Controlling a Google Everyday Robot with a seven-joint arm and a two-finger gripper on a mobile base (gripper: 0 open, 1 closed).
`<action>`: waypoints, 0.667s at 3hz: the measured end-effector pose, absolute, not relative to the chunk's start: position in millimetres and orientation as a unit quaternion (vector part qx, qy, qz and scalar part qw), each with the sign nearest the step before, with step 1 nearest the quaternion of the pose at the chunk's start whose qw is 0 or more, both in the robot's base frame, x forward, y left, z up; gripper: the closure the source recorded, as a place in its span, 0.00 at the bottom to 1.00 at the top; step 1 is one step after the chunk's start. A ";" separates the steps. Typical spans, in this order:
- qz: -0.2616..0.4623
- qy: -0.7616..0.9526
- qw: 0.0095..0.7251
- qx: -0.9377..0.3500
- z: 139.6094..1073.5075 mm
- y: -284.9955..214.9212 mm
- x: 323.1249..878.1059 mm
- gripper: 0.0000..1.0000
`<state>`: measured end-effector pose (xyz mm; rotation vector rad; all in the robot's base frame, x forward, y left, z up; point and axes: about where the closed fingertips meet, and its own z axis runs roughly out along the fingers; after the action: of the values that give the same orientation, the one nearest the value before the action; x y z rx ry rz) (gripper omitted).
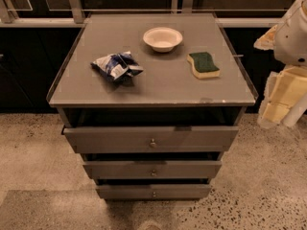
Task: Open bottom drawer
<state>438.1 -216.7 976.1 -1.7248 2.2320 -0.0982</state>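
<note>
The bottom drawer (153,191) is the narrowest grey front of three, lowest on the grey cabinet, with a tiny brass knob (154,193) at its centre. A dark gap shows above it. The mid-sized drawer front (152,169) and the widest top drawer front (151,138) sit above it, each jutting slightly out. My gripper (280,99), pale yellow and white, hangs at the right edge of the camera view, beside the cabinet's right side. It is well above and to the right of the bottom drawer and touches nothing.
On the cabinet top (153,87) lie a white bowl (162,38), a crumpled blue snack bag (116,66) and a green-and-yellow sponge (203,64). Speckled floor (249,195) lies in front. Dark glass panels stand behind.
</note>
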 end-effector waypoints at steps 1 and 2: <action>-0.034 0.781 0.159 -0.603 976.1 -216.7 438.1 0.00; -0.022 0.780 0.173 -0.601 964.3 -216.8 433.6 0.00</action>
<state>433.6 -216.8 964.3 -1.7052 2.2113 -0.0611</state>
